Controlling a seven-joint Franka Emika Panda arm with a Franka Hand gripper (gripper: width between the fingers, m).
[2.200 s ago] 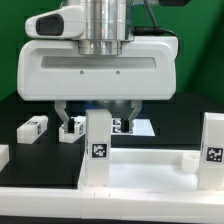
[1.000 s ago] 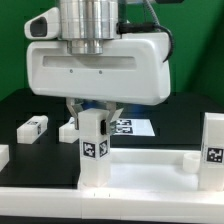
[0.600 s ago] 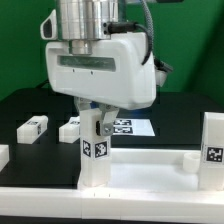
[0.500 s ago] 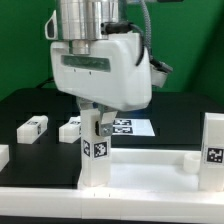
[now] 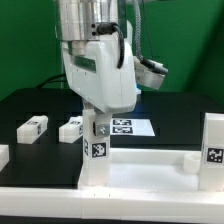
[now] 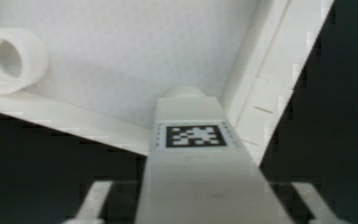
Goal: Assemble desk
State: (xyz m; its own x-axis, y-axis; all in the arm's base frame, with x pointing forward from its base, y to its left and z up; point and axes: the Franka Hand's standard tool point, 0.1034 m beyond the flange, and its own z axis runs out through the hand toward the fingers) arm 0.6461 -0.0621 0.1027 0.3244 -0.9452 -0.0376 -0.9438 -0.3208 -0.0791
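at the exterior view's left corner: leg (image 5: 96, 168) stands upright on the tabletop (image 5: 150, 158)
gripper (image 5: 97, 122): jaws partly closed, clamped on that leg's top
behind, on the black table (image 5: 30, 105): two loose legs (image 5: 33, 127) lie flat

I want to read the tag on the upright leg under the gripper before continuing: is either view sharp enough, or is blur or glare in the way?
Wrist view: a little soft; the leg fills the foreground, its tag is large and clear enough to make out, and the white tabletop rim washes out. Exterior view: the same tag is small and less crisp; the gripper has a glossy casing with highlights, with no glare on the tag.
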